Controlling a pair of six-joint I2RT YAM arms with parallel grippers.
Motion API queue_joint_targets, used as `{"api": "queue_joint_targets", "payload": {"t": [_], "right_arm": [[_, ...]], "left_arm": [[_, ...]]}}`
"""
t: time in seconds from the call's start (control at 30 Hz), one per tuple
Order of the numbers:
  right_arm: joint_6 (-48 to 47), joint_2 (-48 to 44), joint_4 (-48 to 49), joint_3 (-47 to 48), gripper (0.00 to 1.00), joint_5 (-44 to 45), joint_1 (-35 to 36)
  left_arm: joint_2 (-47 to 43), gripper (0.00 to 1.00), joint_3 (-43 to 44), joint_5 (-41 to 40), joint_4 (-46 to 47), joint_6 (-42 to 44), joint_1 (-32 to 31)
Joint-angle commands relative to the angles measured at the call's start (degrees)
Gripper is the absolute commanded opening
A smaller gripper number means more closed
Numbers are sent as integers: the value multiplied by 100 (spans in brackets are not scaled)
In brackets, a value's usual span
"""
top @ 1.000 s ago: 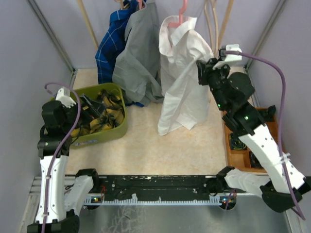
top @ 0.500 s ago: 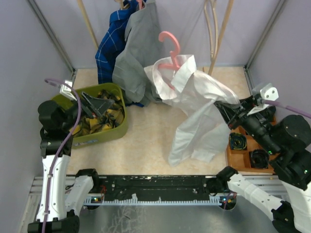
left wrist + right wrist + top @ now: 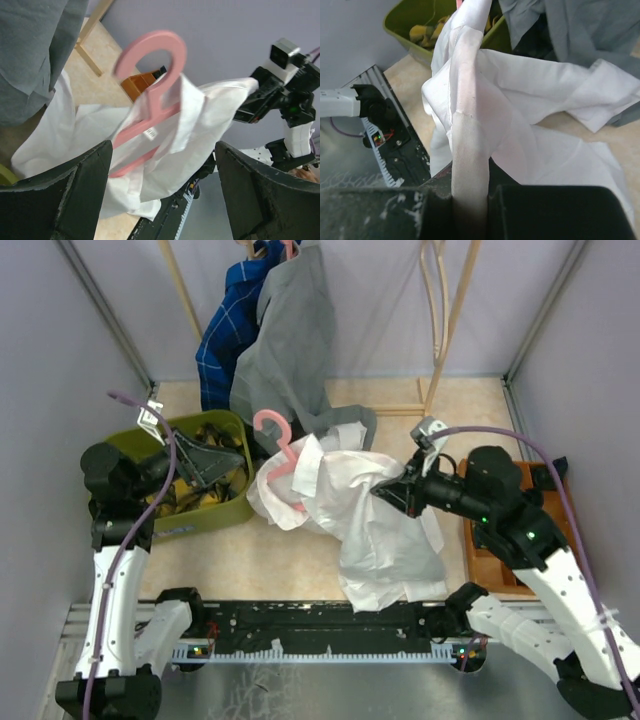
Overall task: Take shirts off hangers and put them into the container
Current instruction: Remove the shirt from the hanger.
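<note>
Left arm (image 3: 108, 580) stands bent with left fingers (image 3: 55, 192) spread wide; right arm (image 3: 500, 510) reaches leftward, right fingers (image 3: 555, 212) pinched tight.

The hanger's (image 3: 150, 117) hook is blurred in the left wrist view, and part of it lies under the white shirt (image 3: 370, 525). The overhead view's top edge crops the grey shirt (image 3: 285, 350) and blue shirt (image 3: 222, 345). The right arm (image 3: 530, 540) covers most of the tray (image 3: 482, 562).
</note>
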Motion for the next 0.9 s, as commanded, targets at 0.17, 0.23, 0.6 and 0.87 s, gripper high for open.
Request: {"api": "queue_joint_targets", "payload": {"t": [0.17,0.23,0.6,0.87], "right_arm": [[763,445,1449,-404,0,-615,-20],[751,498,1420,-408,0,-630,-20],[741,366,1140,-382,0,-692,-20],[741,274,1069,-364,0,-584,-20]], "left_arm": [[64,83,-10,-636,-11,-281,-728],[166,84,192,-1351,-630,88,-1265],[379,72,247,-3616,-1365,284,-2457],[664,60,500,-4778,-1747,263,-3298]]}}
